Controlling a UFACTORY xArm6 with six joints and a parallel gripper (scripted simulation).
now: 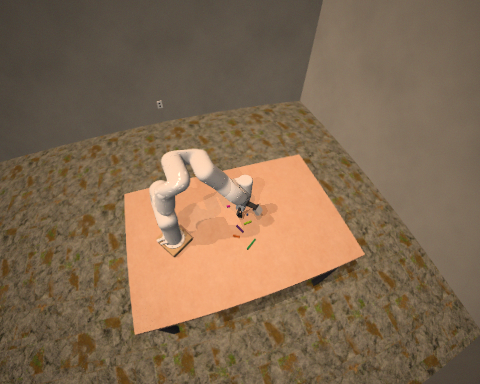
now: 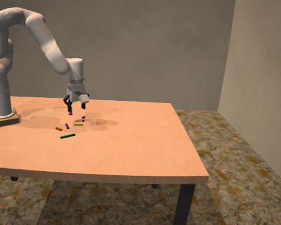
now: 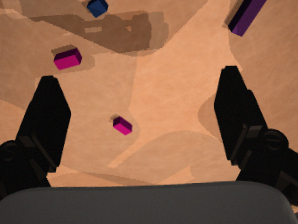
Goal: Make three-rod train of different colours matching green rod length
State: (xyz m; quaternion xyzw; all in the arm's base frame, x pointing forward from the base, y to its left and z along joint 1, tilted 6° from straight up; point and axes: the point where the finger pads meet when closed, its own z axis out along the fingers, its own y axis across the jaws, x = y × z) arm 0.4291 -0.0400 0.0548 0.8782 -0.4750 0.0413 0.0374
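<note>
My gripper is open and empty, hanging just above the table. A short magenta rod lies on the table below, between the fingers. A second magenta rod and a small blue rod lie just beyond it. A lime rod and a purple rod lie further on. An orange rod and the long green rod lie apart from them, nearer the table's front.
The rods lie on an orange-brown table. The arm's base stands at the table's left side. The arm reaches over the rods from there.
</note>
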